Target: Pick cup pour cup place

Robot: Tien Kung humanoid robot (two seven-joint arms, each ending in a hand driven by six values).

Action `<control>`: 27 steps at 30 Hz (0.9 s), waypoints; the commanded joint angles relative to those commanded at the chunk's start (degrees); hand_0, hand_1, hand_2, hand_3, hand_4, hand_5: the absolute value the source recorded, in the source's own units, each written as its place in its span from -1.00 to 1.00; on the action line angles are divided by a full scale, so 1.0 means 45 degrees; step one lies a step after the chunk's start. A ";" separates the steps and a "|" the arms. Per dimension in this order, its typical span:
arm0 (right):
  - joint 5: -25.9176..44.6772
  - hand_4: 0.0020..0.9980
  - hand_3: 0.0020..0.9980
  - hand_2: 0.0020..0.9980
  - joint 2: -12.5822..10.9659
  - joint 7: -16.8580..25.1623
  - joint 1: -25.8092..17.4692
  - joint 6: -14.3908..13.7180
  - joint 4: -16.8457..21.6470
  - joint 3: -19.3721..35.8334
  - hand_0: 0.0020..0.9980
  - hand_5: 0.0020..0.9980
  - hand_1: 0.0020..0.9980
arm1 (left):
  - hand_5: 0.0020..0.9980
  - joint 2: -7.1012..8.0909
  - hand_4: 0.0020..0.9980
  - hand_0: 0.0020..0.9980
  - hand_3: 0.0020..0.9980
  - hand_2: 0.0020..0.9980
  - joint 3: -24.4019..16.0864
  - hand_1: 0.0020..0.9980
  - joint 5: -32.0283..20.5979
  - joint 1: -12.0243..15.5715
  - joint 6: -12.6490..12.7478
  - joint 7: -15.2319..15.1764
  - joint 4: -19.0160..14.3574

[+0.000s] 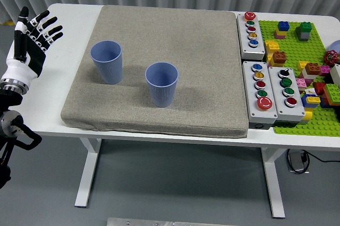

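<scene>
no readable text, label, brand, number or sign anywhere in the head view. plain ribbed walls on the two blue cups (107, 61) (161, 84), no print. bare weave on the grey mat (159, 29). coloured buttons on the three grey button boxes (253, 36) (260, 94) (287, 93), with any marks beside them too small to make out. unmarked studs on the green baseplate (313, 125) and on the toy bricks (305, 29) stacked there. no lettering visible on the left hand (33, 43) at the table's left edge.
</scene>
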 joint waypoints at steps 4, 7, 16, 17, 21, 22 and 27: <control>-0.0020 -1.00 0.22 0.22 0.0009 0.0011 0.0031 -0.0001 -0.0007 0.0029 0.39 -0.35 0.34 | 0.51 0.0158 0.81 0.50 0.63 0.59 0.0072 0.47 0.0463 0.0616 -0.0130 -0.0008 -0.0658; -0.0066 -1.00 0.22 0.22 0.0010 0.0003 0.0041 0.0010 -0.0007 0.0056 0.39 -0.35 0.34 | 0.39 0.0321 0.85 0.54 0.82 0.71 0.0229 0.54 0.0996 0.1020 -0.0103 -0.0072 -0.1094; -0.0165 -1.00 0.22 0.22 0.0029 -0.0048 0.0031 0.0012 0.0002 0.0089 0.39 -0.35 0.34 | 0.16 0.0264 0.92 0.63 1.00 0.88 0.0598 0.64 0.3119 0.1457 0.0694 -0.0478 -0.1333; -0.0153 -1.00 0.22 0.22 0.0026 -0.0048 0.0036 0.0005 0.0003 0.0083 0.39 -0.35 0.34 | 0.16 0.0248 0.92 0.63 1.00 0.88 0.0658 0.64 0.3458 0.1480 0.0749 -0.0477 -0.1291; -0.0129 -1.00 0.22 0.22 0.0020 -0.0034 0.0054 0.0001 -0.0001 0.0060 0.39 -0.35 0.34 | -0.15 0.0196 0.98 0.76 1.00 1.00 0.0896 0.78 0.4779 0.1493 0.0850 -0.0388 -0.1153; -0.0122 -1.00 0.22 0.22 0.0019 -0.0029 0.0056 0.0002 -0.0002 0.0054 0.39 -0.35 0.34 | -0.15 0.0176 0.98 0.76 1.00 1.00 0.0954 0.78 0.5227 0.1479 0.0889 -0.0367 -0.1118; -0.0080 -1.00 0.22 0.22 0.0015 -0.0015 0.0057 -0.0003 -0.0007 0.0028 0.39 -0.34 0.34 | -0.24 0.0115 0.99 0.83 1.00 1.00 0.1169 0.86 0.6489 0.1415 0.0866 -0.0269 -0.0945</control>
